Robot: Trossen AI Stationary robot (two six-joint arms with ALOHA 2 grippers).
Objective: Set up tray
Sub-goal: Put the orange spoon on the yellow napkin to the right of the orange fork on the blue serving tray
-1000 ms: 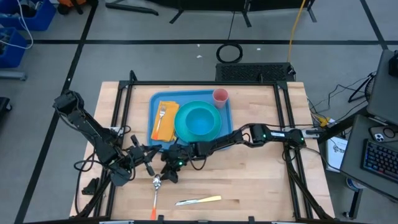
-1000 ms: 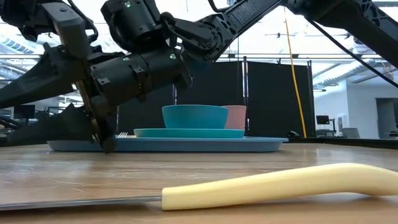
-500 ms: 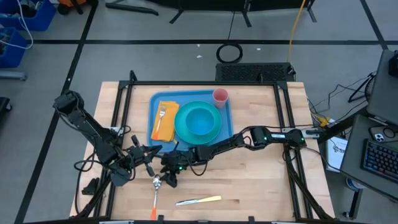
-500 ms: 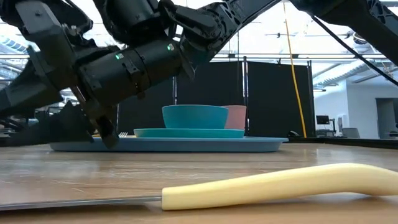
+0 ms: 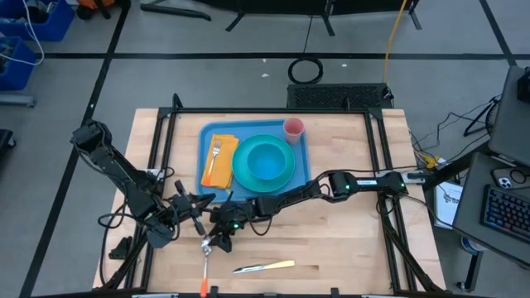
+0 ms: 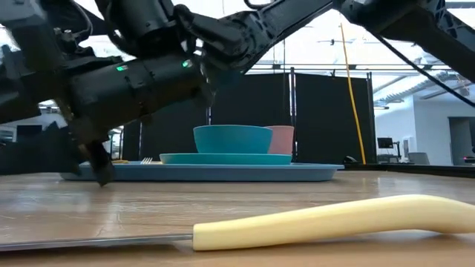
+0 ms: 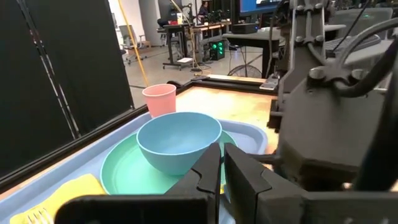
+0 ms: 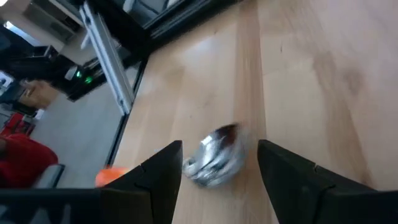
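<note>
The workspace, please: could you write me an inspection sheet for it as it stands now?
Surface: wooden table, bare at right.
Job's things: tray holds plate, bowl, pink cup, yellow napkin with fork.
Clutter: spoon and knife lie off the tray.
Grippers: right gripper open over the spoon's bowl; left gripper shut, empty, beside the tray.
Cables: coil on floor.
Surroundings: keyboard at right.
</note>
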